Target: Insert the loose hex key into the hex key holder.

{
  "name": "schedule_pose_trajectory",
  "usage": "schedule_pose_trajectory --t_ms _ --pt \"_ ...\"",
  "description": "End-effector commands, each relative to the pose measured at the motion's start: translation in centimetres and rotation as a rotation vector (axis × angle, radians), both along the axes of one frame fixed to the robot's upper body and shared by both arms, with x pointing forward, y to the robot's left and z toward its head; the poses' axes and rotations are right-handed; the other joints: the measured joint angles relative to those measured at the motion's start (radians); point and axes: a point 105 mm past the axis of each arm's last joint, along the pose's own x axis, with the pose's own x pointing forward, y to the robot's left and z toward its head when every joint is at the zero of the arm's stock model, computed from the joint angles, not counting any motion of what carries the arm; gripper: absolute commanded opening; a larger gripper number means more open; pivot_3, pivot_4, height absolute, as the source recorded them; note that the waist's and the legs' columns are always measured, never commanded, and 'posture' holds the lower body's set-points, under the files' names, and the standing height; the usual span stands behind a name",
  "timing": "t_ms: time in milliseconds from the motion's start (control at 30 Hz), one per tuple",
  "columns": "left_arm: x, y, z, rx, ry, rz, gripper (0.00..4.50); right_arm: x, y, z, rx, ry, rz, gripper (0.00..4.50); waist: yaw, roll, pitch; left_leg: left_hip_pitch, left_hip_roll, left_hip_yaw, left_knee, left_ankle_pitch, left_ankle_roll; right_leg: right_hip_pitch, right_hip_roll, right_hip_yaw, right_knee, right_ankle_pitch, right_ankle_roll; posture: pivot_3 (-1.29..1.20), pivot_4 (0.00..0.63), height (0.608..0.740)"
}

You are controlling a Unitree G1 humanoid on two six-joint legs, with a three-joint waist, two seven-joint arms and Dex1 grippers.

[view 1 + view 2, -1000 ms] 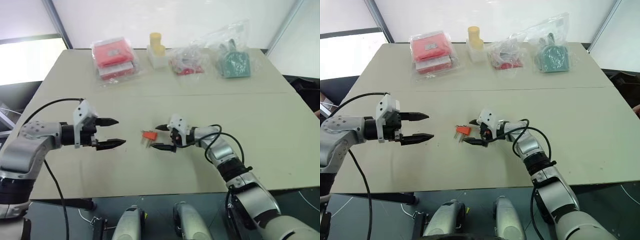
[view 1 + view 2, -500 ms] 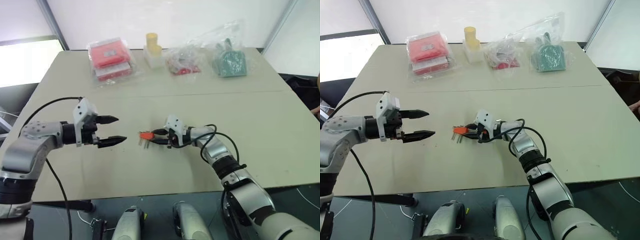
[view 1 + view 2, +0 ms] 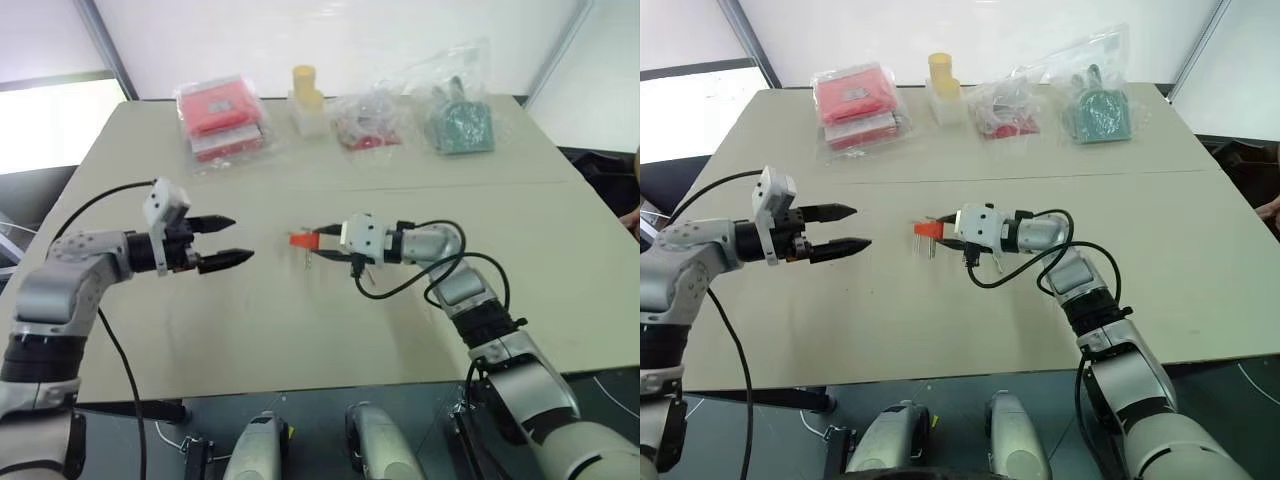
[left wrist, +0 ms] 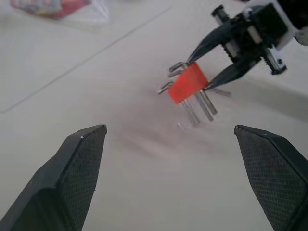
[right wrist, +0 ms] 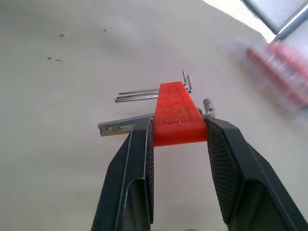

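Orange plastic marks the centre of the scene: the holder [image 5: 177,117], with thin silver keys [image 4: 198,105] sticking out of it, is clamped between the two black fingers of the right gripper [image 3: 318,244] and held clear above the table [image 3: 330,330]. Left of the holder, and apart from it, the left gripper [image 3: 228,242] hovers with its fingers spread wide and nothing between them. In the right wrist view a grey rod [image 5: 126,124] lies alongside the holder at the left finger; it is one already seated in the block, and a separate key lies on the table just below the right gripper. At the table's far edge, well behind the holder, sit red packets in clear bags [image 3: 221,119], a yellow item [image 3: 309,98] and a teal item in a bag [image 3: 462,122].

The step in hand appears to be presenting the holder so the left gripper can take it. To do it well, the right gripper should hold the block steady with its free end facing the left gripper, squeezing the plastic body and not the protruding keys. The left gripper would need to take the holder by its plastic body, lining its open fingers up with the free end before closing, since a tilted approach could knock it or twist the holder in the grip.
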Motion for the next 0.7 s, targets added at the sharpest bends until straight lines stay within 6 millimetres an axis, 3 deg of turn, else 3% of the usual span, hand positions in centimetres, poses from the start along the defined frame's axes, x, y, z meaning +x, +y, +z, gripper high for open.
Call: schedule_pose_trajectory --t_ms 33,267,367,700 --pt "1.2 -0.5 2.4 -0.106 -0.021 -0.030 4.45 -0.9 0.3 4.0 -0.015 -0.314 0.051 1.00 0.000 0.000 0.000 0.000 0.000 0.000 0.000 0.000 0.000 0.000 0.000 0.000 0.000 0.000 0.000 0.00 0.150 0.739" --pt "2.8 -4.6 3.8 -0.249 0.070 -0.227 4.45 -1.2 -0.1 6.1 -0.024 -0.531 0.054 1.00 0.002 -0.001 0.000 -0.001 -0.003 0.000 0.001 0.000 0.000 0.000 -0.001 0.000 0.000 0.000 0.000 0.00 0.150 0.739" --pt "3.3 -5.4 3.3 -0.243 0.093 -0.266 4.45 -1.2 0.0 6.5 -0.016 -0.562 0.046 1.00 -0.003 -0.001 0.000 -0.001 -0.003 0.000 0.001 0.000 0.000 0.000 -0.001 0.000 0.000 0.000 0.000 0.00 0.150 0.739" --pt "4.3 -7.4 4.0 -0.284 0.099 -0.343 4.45 -1.8 0.1 6.9 0.004 -0.578 0.036 1.00 0.000 -0.001 0.000 -0.001 -0.003 0.000 0.001 0.000 0.000 -0.001 -0.001 0.000 0.001 0.000 0.000 0.00 0.150 0.739"
